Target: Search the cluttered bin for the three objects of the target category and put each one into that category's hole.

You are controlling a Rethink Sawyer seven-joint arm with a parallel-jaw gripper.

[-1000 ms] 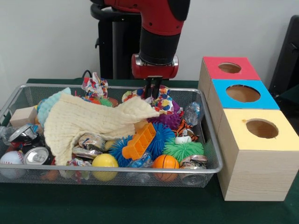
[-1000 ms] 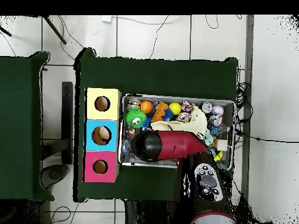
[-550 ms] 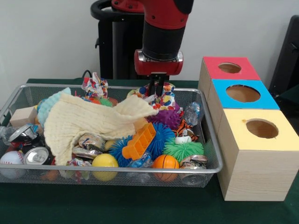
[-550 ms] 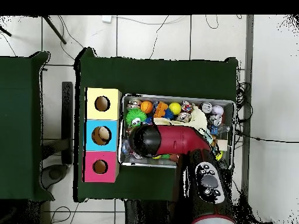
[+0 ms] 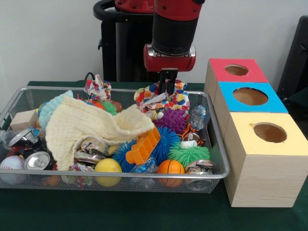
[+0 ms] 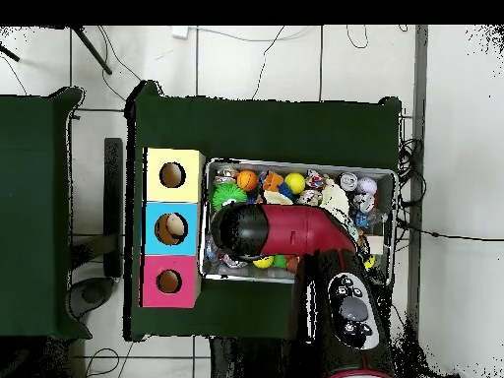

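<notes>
Since a second ago the gripper (image 5: 169,83) has been raised and carried toward the boxes (image 5: 250,96), and a patterned cloth (image 5: 162,100) has been lifted with it above the bin's (image 5: 214,144) far right corner. The jaws are closed on the cloth's top. It is judged light, soft and limp; a bunched fold is best pinched. The cream towel (image 5: 91,126) has slumped back.

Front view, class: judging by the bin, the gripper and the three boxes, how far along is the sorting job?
Done: nothing can be confirmed; the box holes show no contents. In hand: the gripper has its jaws shut on the multicoloured polka-dot cloth, raised above the clutter. Left: carrying it to a hole, and searching the wire bin, which is full, with a cream cloth covering part of it.
</notes>
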